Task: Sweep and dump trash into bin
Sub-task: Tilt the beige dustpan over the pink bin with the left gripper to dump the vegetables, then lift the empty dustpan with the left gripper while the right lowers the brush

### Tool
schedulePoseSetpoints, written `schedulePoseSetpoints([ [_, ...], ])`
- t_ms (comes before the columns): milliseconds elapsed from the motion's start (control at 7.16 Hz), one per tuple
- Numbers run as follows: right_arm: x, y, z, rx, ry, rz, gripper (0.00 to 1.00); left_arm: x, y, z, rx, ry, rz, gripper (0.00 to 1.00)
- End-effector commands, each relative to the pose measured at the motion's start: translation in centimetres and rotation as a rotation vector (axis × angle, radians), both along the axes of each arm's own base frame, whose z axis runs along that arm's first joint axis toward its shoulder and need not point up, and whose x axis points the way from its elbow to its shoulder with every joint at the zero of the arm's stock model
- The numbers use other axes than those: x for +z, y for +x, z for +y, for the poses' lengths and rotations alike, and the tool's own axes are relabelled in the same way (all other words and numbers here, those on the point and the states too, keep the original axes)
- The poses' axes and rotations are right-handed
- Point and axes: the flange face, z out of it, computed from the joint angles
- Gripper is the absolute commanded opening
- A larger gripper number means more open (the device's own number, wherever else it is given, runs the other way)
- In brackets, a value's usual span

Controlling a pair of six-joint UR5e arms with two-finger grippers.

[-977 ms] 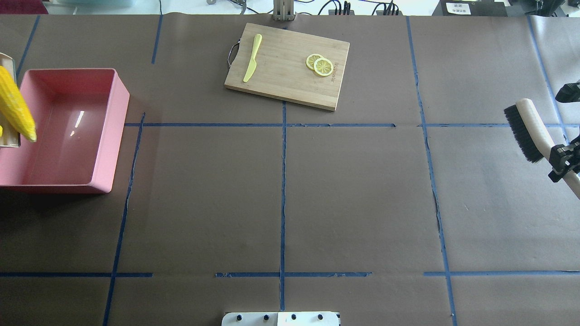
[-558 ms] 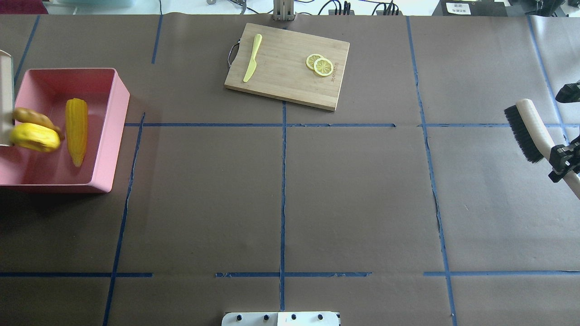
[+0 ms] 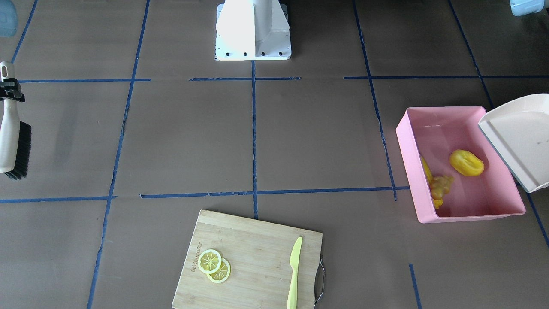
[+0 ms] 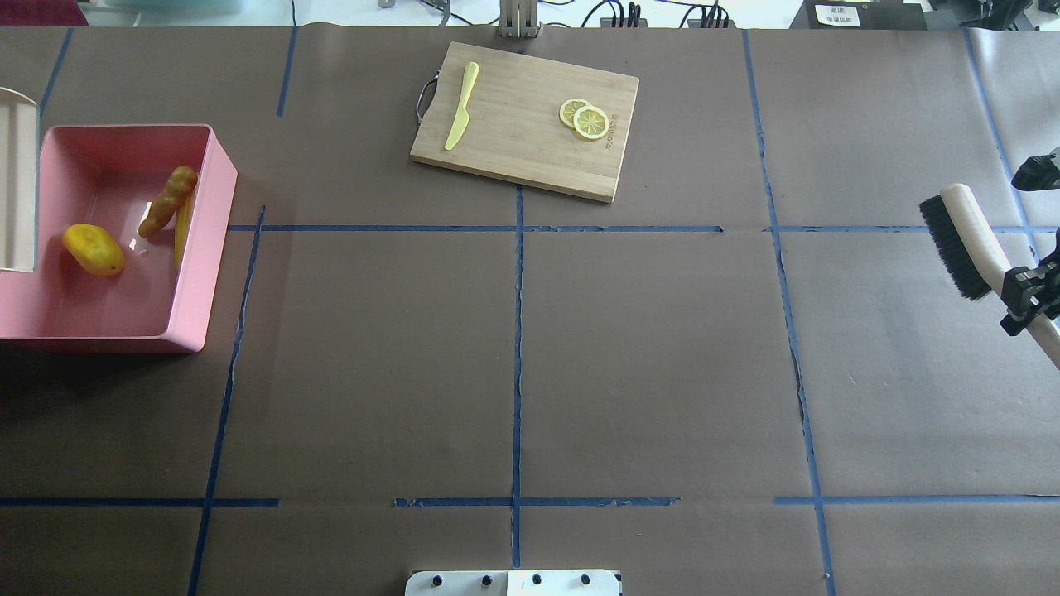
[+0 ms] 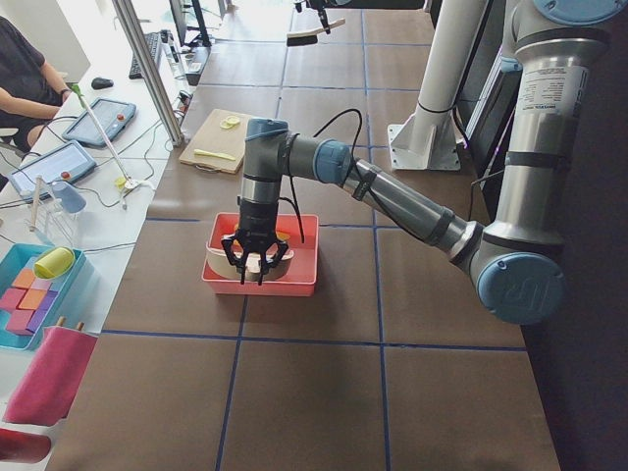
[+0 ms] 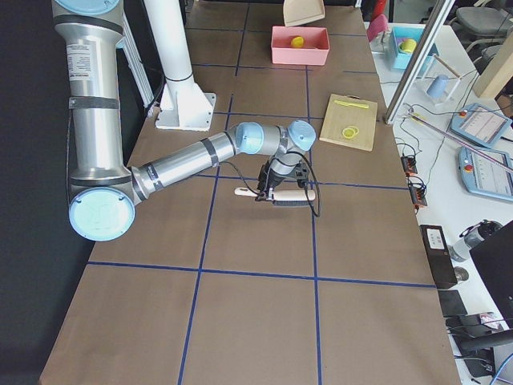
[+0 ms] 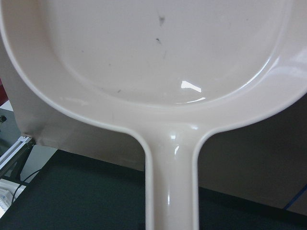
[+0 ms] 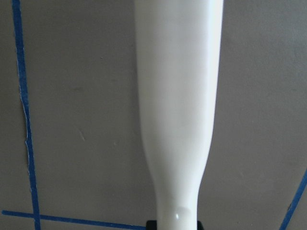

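Inside the bin at the table's 9 o'clock lie corn, lump and ginger, dustpan tilted above; the left gripper is clamped on it. At 3 o'clock, the right gripper pinches the brush.

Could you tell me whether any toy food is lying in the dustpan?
No, the dustpan is bare inside; the corn cob, yellow lump and ginger root lie in the pink bin.
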Motion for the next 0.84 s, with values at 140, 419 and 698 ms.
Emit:
schedulePoseSetpoints([
  [140,-0.2,-0.7,0.2,0.023,-0.028,0.004,0.00,-5.9,3.2,0.3,0.057,-0.076,0.379,0.00],
  [419,-0.1,-1.0,0.5,0.082,-0.103,0.024,0.01,-8.7,4.0,0.1,-0.013,-0.098,0.470,0.00],
  [698,1.4,-0.8,2.0,0.098,-0.144,0.014,0.01,-10.8,5.1,-0.2,-0.034,-0.120,0.558,0.00],
])
